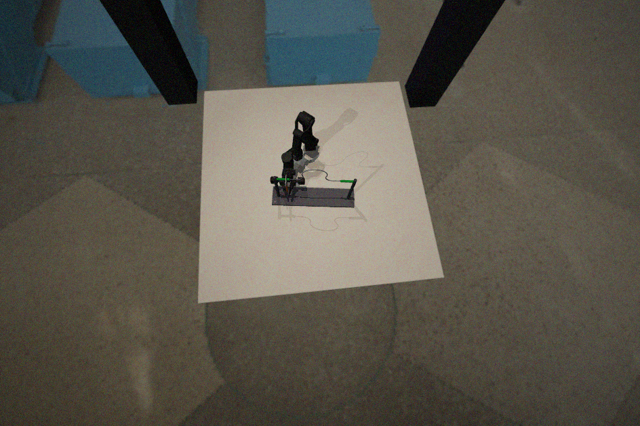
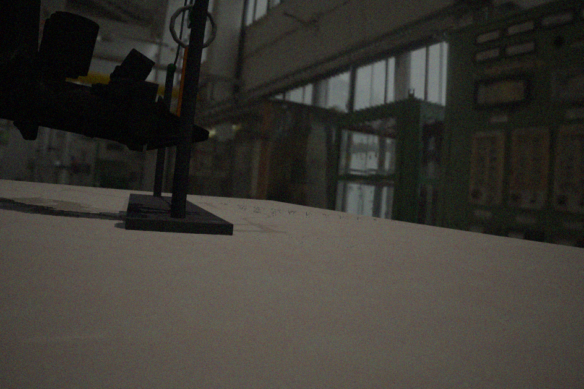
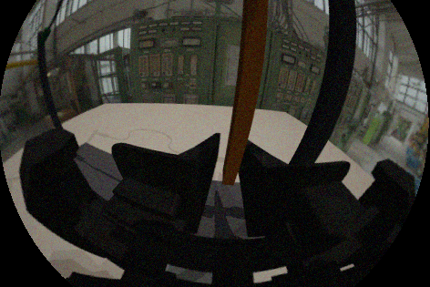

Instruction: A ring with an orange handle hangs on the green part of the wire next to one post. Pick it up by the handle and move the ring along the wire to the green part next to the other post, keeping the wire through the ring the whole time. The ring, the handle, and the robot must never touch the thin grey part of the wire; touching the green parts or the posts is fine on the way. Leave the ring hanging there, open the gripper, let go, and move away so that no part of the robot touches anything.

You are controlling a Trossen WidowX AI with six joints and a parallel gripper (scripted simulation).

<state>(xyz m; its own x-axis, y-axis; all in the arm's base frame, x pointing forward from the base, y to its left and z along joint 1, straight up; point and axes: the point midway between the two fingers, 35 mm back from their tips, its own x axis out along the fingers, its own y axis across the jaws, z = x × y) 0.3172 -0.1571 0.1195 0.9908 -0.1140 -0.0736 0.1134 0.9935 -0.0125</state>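
Ring [image 2: 172,28]: hanging on green wire [image 1: 281,179] beside nine-o'clock post [image 1: 277,189] [image 2: 187,139] [image 3: 342,33], top view. Gripper [image 1: 289,199] [image 2: 204,133] [image 3: 228,138]: fairly narrow around orange handle [image 1: 287,190] [image 2: 181,83] [image 3: 250,56]; firm hold unconfirmed, cannot tell. Close squarely, without tugging; confirm grip before travelling toward three o'clock.

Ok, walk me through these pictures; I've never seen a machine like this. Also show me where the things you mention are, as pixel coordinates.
The black machine is a single robot arm [image 1: 304,139] [image 2: 65,45], ending in a two-fingered gripper [image 1: 289,198] [image 2: 200,133] [image 3: 228,138]. One picture looks down from above, one looks from the side, low over the pale surface [image 1: 310,256] [image 2: 283,304] [image 3: 191,115], and one is taken from the wrist, looking past the fingers.

On that surface lies a dark board [image 1: 325,199] [image 2: 179,226] [image 3: 93,165] with two upright posts, joined by a bendy wire with green ends. A ring [image 2: 172,28] hangs by one post, its orange handle [image 1: 287,191] [image 2: 182,83] [image 3: 252,56] pointing down between the fingers. Whether they grip it, I can't tell.
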